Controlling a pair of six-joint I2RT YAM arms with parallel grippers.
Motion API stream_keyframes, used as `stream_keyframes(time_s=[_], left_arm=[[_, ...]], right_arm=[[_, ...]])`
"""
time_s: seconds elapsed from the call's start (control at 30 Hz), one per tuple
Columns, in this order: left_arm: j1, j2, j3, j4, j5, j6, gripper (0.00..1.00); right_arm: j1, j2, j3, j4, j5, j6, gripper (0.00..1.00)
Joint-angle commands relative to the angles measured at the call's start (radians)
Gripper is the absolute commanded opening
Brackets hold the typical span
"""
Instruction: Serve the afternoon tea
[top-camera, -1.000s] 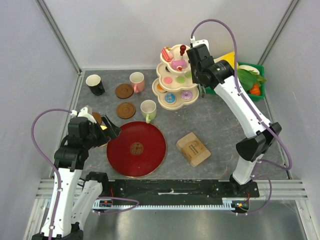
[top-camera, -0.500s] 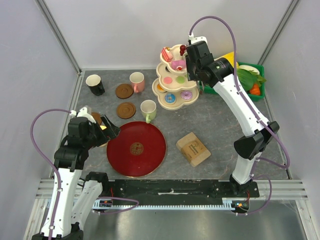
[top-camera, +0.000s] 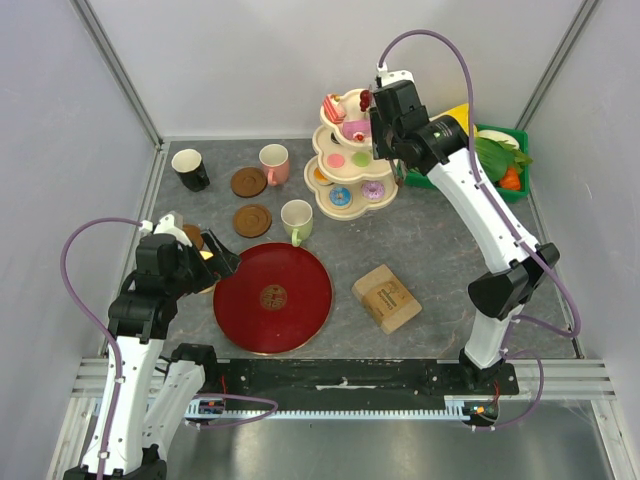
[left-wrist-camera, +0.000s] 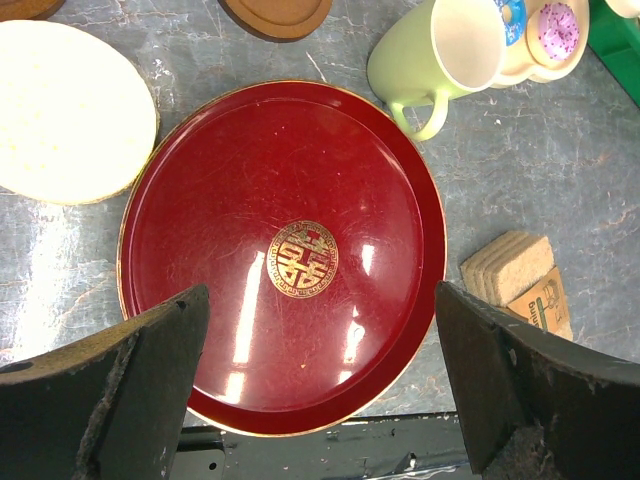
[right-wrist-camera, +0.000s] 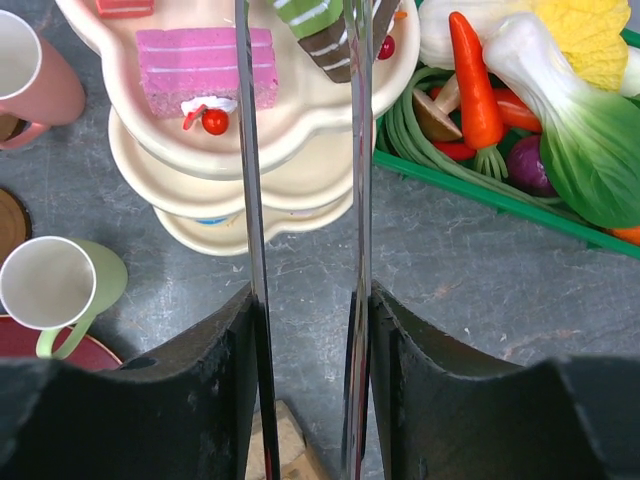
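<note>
A cream three-tier stand (top-camera: 322, 141) at the back holds toy pastries: a pink cake slice (right-wrist-camera: 205, 65), a green-and-brown slice (right-wrist-camera: 320, 25), and donuts (top-camera: 340, 196) on the lowest tier. My right gripper (right-wrist-camera: 308, 300) hangs over the top tier, part open with metal tongs (right-wrist-camera: 250, 200) between its fingers. The tong blades stand apart, either side of the green-and-brown slice. My left gripper (left-wrist-camera: 322, 300) is open above the left edge of the red round tray (left-wrist-camera: 180, 200), holding nothing. A black mug (top-camera: 190, 168), pink mug (top-camera: 274, 163) and pale-green mug (top-camera: 297, 220) stand near two brown coasters (top-camera: 249, 182).
A tan block (top-camera: 386, 297) lies right of the tray. A green crate of toy vegetables (top-camera: 500, 160) sits at the back right, close behind my right arm. A cream disc (left-wrist-camera: 70, 125) lies left of the tray. Walls enclose the table on three sides.
My right arm has shifted left, bringing the tongs over the stand's top tier. The left arm and everything on the table have stayed put.
</note>
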Motion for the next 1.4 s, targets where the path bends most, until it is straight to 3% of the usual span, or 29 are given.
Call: stream_keyframes(time_s=[0.0, 0.27, 0.6, 1.07, 1.37], left_arm=[[-0.004, -0.008, 0.029, 0.02, -0.005, 0.016, 0.99], [-0.003, -0.004, 0.027, 0.02, 0.0, 0.011, 0.99], [-0.003, -0.01, 0.025, 0.021, -0.003, 0.013, 0.99], [-0.003, -0.018, 0.029, 0.012, -0.011, 0.016, 0.99], [-0.003, -0.013, 0.025, 0.015, -0.007, 0.014, 0.99]], right_arm=[[-0.005, -0.079, 0.013, 0.054, -0.023, -0.006, 0.5], [-0.011, -0.115, -0.05, 0.036, 0.043, -0.012, 0.48], [-0.018, -0.092, -0.148, 0.025, -0.047, 0.013, 0.45], [-0.022, 0.019, -0.037, 0.02, -0.052, 0.002, 0.45], [-0.022, -0.096, -0.031, 0.022, -0.012, 0.005, 0.46]])
